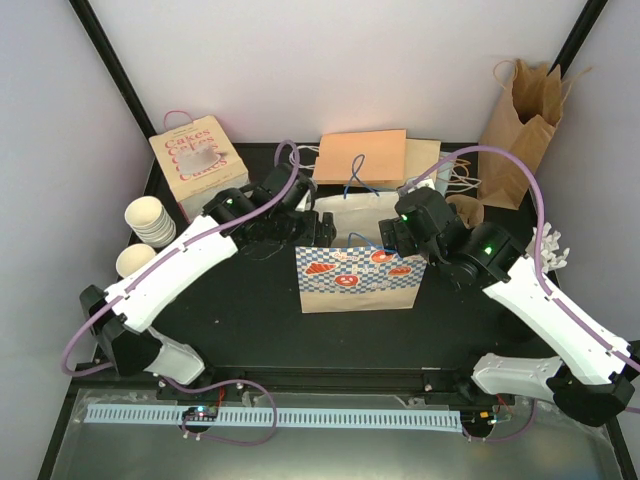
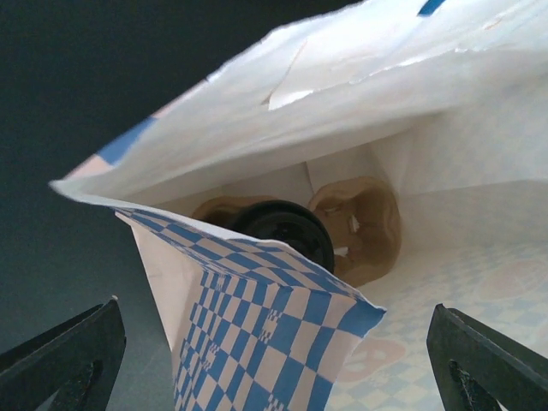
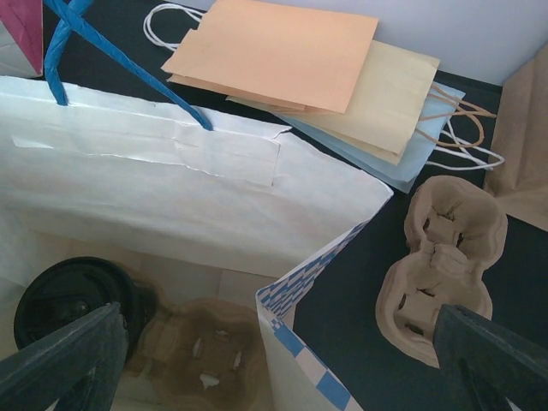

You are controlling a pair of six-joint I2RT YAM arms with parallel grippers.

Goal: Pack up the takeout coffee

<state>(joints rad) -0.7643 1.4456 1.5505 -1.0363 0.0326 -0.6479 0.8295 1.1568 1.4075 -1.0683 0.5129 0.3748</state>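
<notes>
Left gripper (image 2: 274, 364), right gripper (image 3: 278, 360) are hanging wide, empty. Snagging bag (image 1: 355, 280) rim at 11 o'clock is risking tipping cup (image 2: 287, 227).

Box (image 1: 195, 160), back left of table (image 1: 250, 330): "Cakes" in red script on its front, repeated in lines beneath; lower lines partly blurred. Checked bag (image 1: 357, 280), centre: red printed motifs on front, too small to read as words. Wrist views: nothing legible.

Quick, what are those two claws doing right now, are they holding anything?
Left gripper: open, holding nothing; the checkered bag rim stands between its jaws.
Right gripper: open, holding nothing.
</notes>
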